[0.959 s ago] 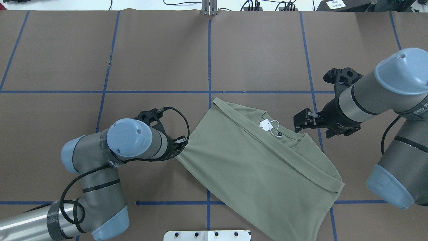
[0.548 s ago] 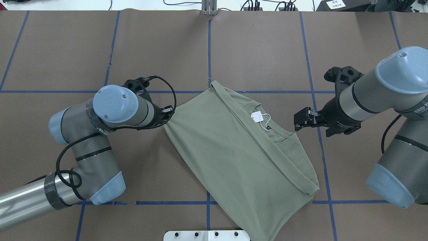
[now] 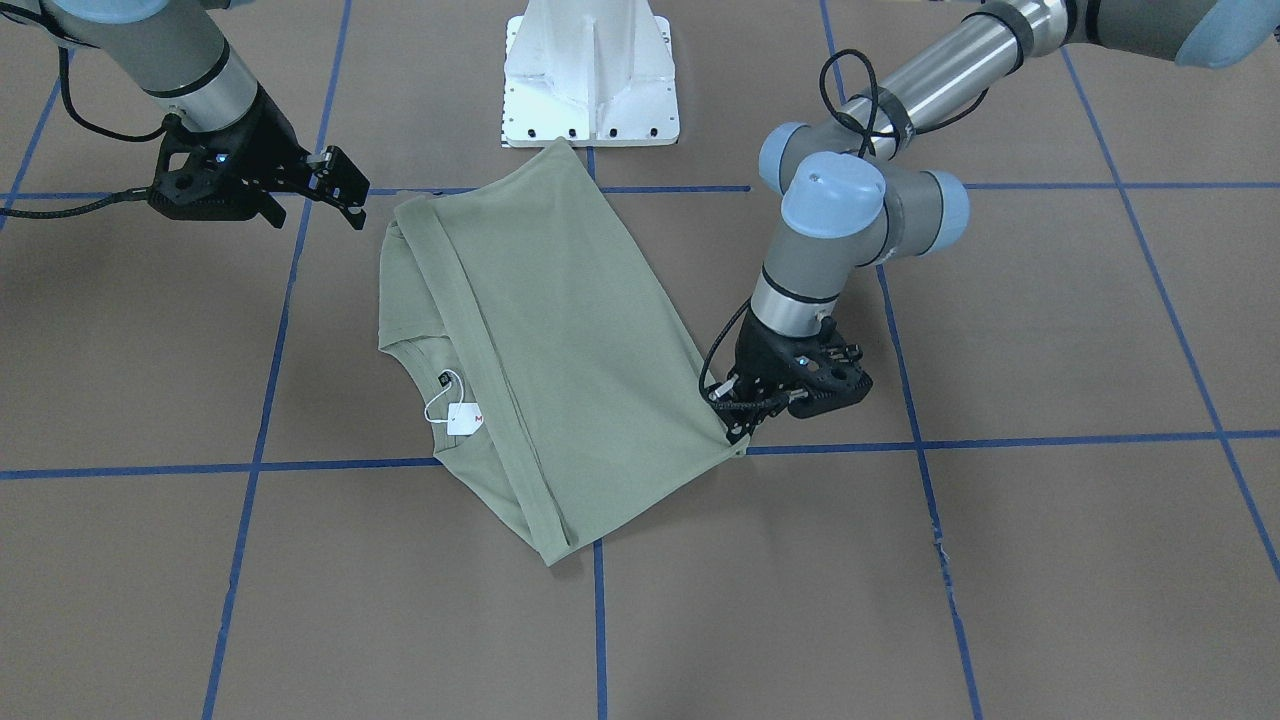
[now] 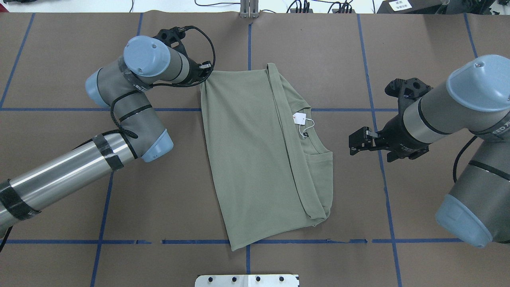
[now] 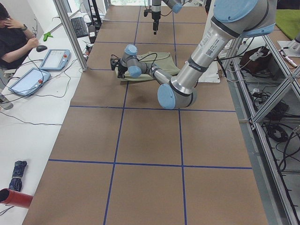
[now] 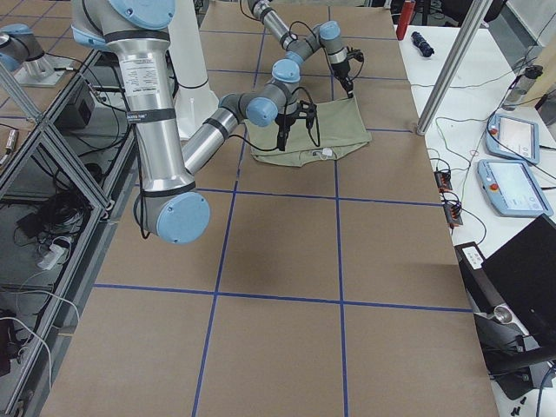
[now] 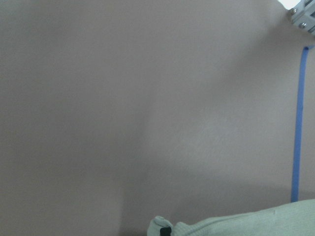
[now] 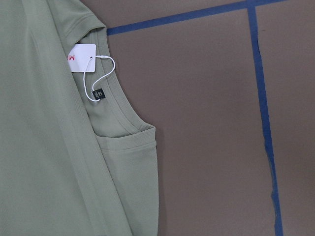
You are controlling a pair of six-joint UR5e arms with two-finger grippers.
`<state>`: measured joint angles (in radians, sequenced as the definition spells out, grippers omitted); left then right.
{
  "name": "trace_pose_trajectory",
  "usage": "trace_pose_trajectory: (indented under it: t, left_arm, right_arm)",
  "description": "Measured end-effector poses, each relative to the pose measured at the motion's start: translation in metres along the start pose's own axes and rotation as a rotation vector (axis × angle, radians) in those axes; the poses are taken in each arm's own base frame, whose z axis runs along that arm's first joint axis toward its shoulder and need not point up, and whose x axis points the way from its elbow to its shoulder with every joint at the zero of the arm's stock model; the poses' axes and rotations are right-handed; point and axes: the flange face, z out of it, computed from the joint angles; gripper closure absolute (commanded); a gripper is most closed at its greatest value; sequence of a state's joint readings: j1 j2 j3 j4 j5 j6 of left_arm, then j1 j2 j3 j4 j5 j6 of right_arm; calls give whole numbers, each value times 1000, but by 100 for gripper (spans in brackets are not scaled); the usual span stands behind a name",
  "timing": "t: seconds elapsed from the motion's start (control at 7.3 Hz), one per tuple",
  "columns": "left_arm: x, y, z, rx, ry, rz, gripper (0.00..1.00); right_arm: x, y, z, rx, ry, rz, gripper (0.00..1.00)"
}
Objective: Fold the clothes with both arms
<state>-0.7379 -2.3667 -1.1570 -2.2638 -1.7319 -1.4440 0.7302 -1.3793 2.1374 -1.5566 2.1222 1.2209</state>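
Note:
The sage-green shirt [image 4: 255, 159] lies folded lengthwise on the brown table, collar toward my right arm. Its white hang tag [image 4: 299, 118] rests at the neckline, and shows in the right wrist view as the tag [image 8: 81, 58]. My left gripper [image 4: 204, 73] is shut on the shirt's far left corner. In the front-facing view that gripper [image 3: 733, 425] sits low at the corner of the shirt [image 3: 540, 330]. The left wrist view shows the bunched shirt corner [image 7: 165, 228] at its bottom edge. My right gripper [image 4: 352, 142] hovers open beside the collar, holding nothing and apart from the cloth.
The white pedestal base [image 3: 590, 80] stands just behind the shirt's near hem. Blue tape lines [image 4: 249, 48] grid the table. A person [image 5: 11, 37] sits at a side desk with control tablets [image 5: 55, 58]. A metal post [image 5: 70, 33] rises at the table's far edge.
My left arm has dragged its shirt corner away from the base and swung the shirt round, so it now lies nearly straight along the table. The right arm has barely moved.

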Motion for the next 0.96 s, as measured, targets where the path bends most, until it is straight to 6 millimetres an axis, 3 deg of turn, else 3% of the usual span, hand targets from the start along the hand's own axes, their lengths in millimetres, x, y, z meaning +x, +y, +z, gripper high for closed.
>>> trace_pose_trajectory:
  t: [0.27, 0.41, 0.96]
  left_arm:
    - [39, -19, 21, 53, 25, 27, 100]
    - [49, -23, 26, 66, 37, 32, 1]
    - [43, -34, 31, 81, 33, 117, 0]
  right_arm:
    - [0, -1, 1, 3, -6, -5, 0]
    - [0, -1, 2, 4, -10, -8, 0]
    - [-9, -3, 10, 49, 7, -31, 0]
